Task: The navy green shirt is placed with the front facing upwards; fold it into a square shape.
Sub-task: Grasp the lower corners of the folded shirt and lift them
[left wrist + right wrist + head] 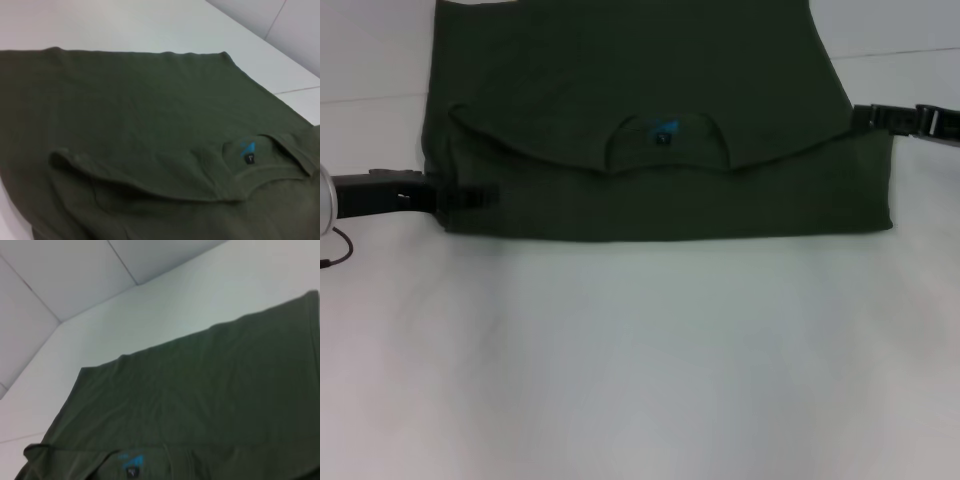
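At the left edge of the head view, the left pincer (470,198) is over the folded navy green shirt (650,130); whether it is pinching cloth I cannot tell. The shirt spans the upper frame on the white surface (640,360), collar turned over. At upper right, the right pincer (865,117) is at its edge, grip equally unclear. Uneven pulling could skew the fold. No containers appear.

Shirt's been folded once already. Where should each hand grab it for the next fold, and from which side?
Judging by how the shirt lies, grip its two short side edges, near the thick folded band closest to the robot. The left hand comes in from the left, the right hand from the right; each already sits at its edge.
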